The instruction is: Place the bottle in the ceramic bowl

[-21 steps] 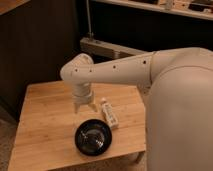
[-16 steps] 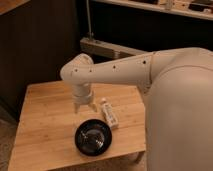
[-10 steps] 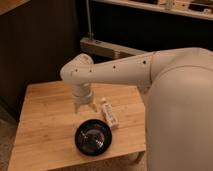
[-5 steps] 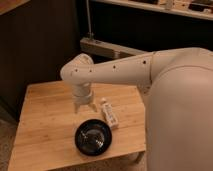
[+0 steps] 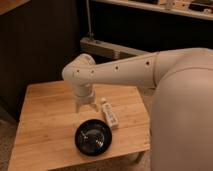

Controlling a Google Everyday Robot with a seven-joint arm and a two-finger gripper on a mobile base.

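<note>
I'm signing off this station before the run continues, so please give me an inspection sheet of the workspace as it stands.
Surface: light wooden table.
Job's things: bottle lying on the table, outside the ceramic bowl; the bowl sits empty near the front edge.
Clutter: nothing seen.
Grippers: end effector open, empty, over the table just left of the bottle.
Cables: nothing seen.
Surroundings: dark shelving behind the table.

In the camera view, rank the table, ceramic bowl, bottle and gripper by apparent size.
Largest: table.
Then: ceramic bowl.
Last: bottle and gripper, which is open above the table, just left of the bottle. These two look too alike to rank.
</note>
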